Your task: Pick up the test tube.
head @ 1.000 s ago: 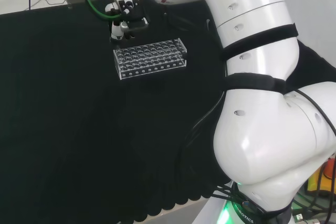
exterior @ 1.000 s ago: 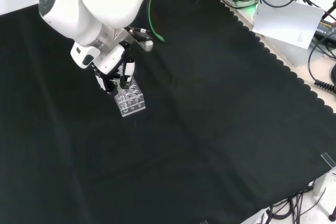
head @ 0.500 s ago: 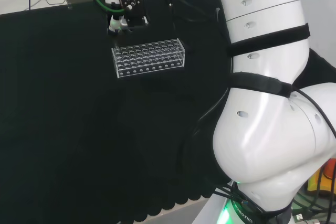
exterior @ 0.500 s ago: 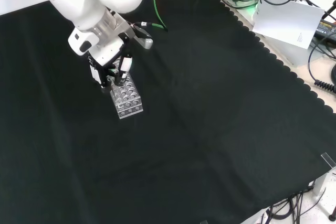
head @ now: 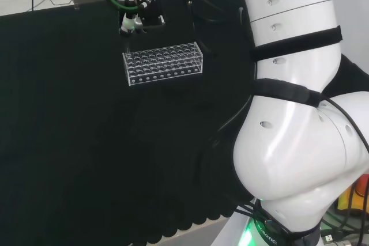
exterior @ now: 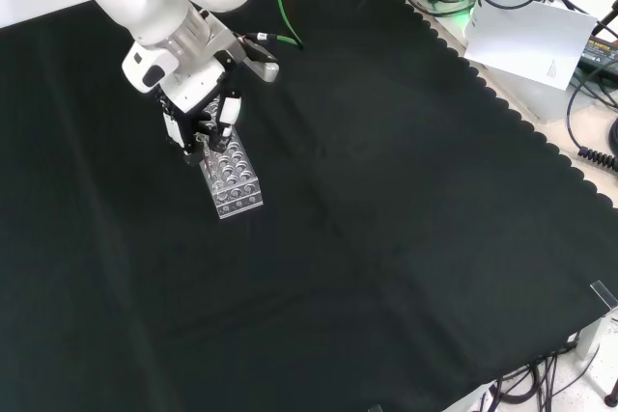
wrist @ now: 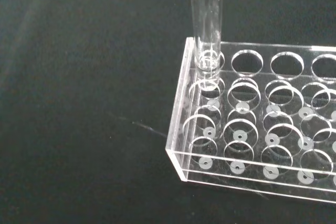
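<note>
Robot hand [exterior: 205,115] above one end of clear rack [exterior: 228,173], fingers pinched on upright test tube [wrist: 206,30]. Tube's lower end in the rack's corner hole, directly beneath the robot hand, top end hidden in the grip. Rack flat on black-clothed table [exterior: 406,238] just below the robot hand; other holes seen from the wrist view empty.

Test tube [wrist: 206,22] in rack [wrist: 252,124] corner hole
</note>
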Action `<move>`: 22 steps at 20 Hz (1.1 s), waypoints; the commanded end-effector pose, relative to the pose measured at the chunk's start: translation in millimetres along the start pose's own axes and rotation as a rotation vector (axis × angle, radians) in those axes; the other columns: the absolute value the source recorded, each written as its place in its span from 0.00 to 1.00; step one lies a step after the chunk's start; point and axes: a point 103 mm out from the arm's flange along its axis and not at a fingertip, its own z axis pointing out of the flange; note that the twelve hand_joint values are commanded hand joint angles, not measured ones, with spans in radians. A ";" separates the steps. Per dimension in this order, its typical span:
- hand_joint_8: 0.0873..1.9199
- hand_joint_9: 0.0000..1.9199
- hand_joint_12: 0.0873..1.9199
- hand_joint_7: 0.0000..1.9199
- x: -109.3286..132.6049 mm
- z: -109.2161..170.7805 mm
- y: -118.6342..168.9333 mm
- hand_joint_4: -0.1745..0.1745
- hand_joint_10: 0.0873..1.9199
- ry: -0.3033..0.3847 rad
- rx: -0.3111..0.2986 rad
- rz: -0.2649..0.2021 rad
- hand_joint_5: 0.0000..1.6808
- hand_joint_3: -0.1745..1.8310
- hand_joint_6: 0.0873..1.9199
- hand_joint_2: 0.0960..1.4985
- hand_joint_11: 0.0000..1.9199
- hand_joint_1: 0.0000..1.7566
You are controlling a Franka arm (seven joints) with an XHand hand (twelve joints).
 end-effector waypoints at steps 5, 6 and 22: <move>0.32 0.72 0.36 0.69 -7.3 -30.3 -9.1 0.00 0.23 0.031 -0.016 0.009 0.81 0.00 0.00 0.67 0.76 0.81; 0.32 0.72 0.36 0.69 -8.0 -33.5 -10.1 0.00 0.23 0.032 -0.018 0.009 0.81 0.00 0.00 0.67 0.76 0.81; 0.32 0.72 0.36 0.69 -15.8 -104.9 -53.5 0.00 0.24 0.055 -0.103 -0.013 0.81 0.00 0.00 0.67 0.76 0.81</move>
